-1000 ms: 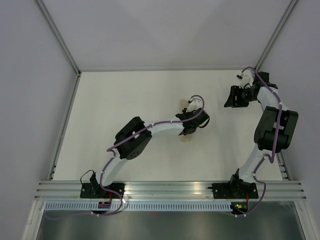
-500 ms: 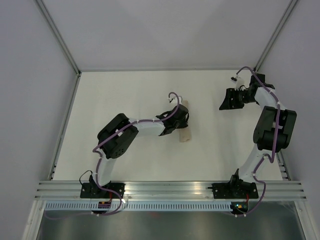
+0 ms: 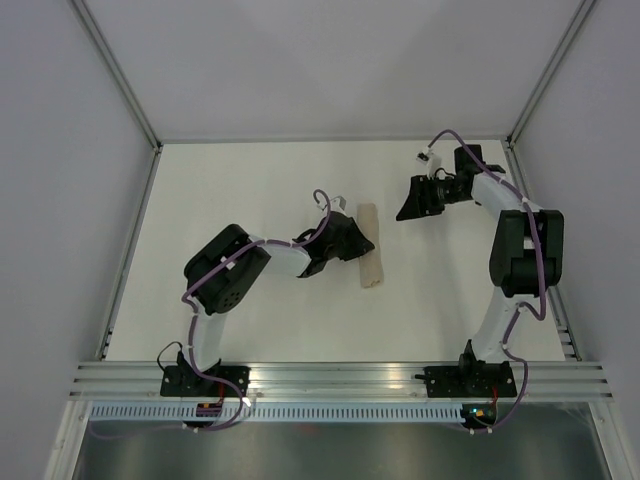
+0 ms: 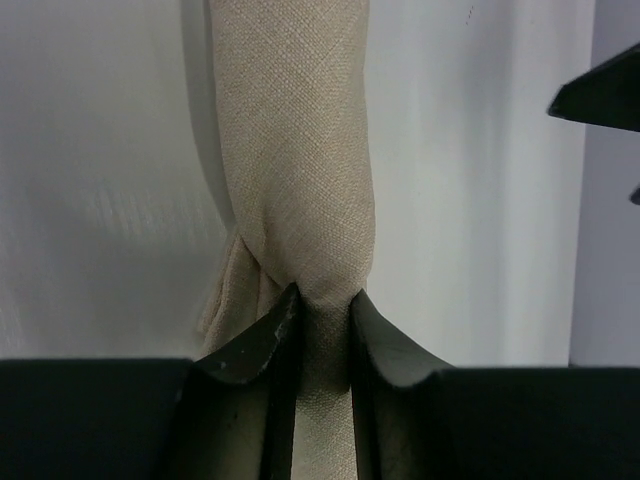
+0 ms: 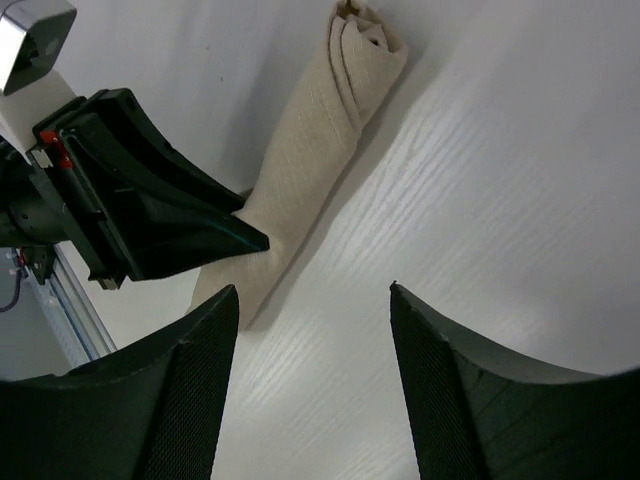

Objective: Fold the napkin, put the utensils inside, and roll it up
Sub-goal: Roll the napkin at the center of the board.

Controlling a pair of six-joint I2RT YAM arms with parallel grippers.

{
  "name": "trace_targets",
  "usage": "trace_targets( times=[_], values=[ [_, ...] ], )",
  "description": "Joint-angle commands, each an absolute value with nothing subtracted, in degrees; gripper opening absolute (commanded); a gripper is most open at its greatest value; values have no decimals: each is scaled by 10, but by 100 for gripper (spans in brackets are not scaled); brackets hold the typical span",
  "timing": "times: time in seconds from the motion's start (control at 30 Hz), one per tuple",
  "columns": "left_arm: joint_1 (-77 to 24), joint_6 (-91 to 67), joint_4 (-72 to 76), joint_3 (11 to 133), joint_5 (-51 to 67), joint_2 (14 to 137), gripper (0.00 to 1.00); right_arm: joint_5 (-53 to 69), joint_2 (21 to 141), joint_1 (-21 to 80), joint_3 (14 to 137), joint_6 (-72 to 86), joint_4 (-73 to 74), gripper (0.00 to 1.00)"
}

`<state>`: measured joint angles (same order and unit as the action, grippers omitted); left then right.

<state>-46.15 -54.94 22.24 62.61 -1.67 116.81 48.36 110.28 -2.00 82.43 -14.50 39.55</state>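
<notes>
— Where is the napkin (image 3: 369,245) found?

— It is seen rolled into a tight tube and laid on the bench (image 3: 250,180) near its middle. No utensils can be made out, so they are judged to be wrapped inside.

— Why is it pinched?

— The left gripper (image 4: 322,310) is clamped on the roll's side, probably so that unwinding is prevented. The right gripper (image 5: 312,290) is still apart and empty, off to the right of the roll's far end, and is being moved in toward the roll, likely to grip it.
</notes>
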Motion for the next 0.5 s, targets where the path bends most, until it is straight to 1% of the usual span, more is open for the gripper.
trace_targets(
  times=[0.0, 0.07, 0.27, 0.47],
  values=[
    [-452, -600, 240, 583, 68, 1172, 16, 521, 1140, -4, 832, -99, 333, 69],
    [-450, -609, 258, 572, 86, 1179, 15, 526, 1151, -4, 830, -83, 309, 69],
    [-438, -629, 299, 557, 124, 1195, 14, 507, 1165, 41, 802, -62, 255, 73],
    [-424, -659, 348, 545, 163, 1209, 13, 456, 1186, 76, 797, -24, 215, 74]
  ],
)
